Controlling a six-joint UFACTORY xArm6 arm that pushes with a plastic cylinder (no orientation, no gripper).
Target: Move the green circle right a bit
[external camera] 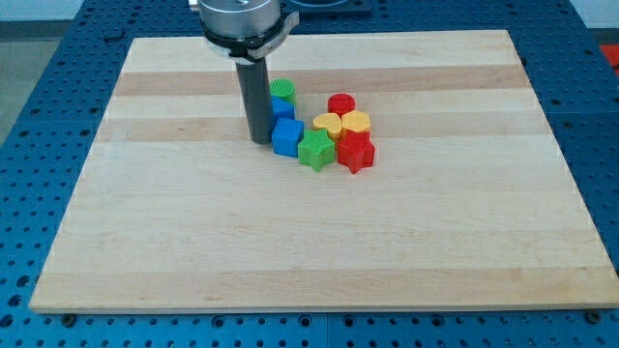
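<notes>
The green circle [283, 90] sits near the board's upper middle, at the top left of a tight cluster of blocks. My tip [259, 140] rests on the board just left of the cluster, below and left of the green circle and beside a blue cube [286, 137]. The rod stands nearer the camera than the green circle and hides part of a second blue block [282, 108] just below the circle.
The cluster also holds a green star [315, 150], a red star [355, 152], a yellow heart [328, 125], a yellow hexagon [356, 123] and a red circle [340, 103]. The wooden board [193, 242] lies on a blue perforated table [39, 77].
</notes>
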